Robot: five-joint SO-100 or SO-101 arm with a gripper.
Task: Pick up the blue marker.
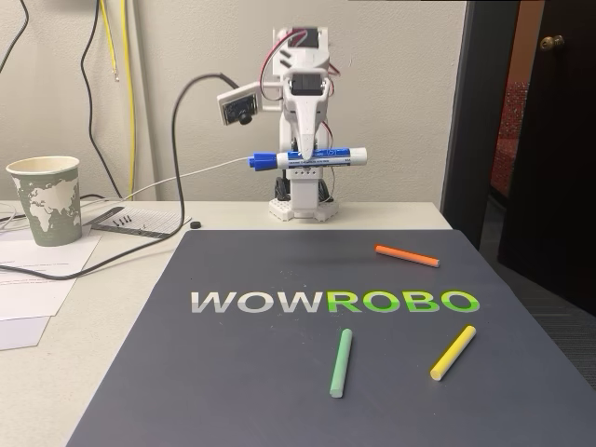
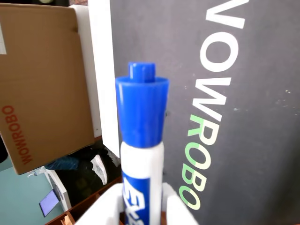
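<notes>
Gripper (image 1: 305,155) clamped around blue marker (image 1: 326,157), horizontal, aloft.

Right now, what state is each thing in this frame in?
blue marker: capped, held level in the air above the mat
gripper: shut on the marker
orange stick: lying on the mat
green stick: lying on the mat
yellow stick: lying on the mat
paper cup: upright on the table
</notes>
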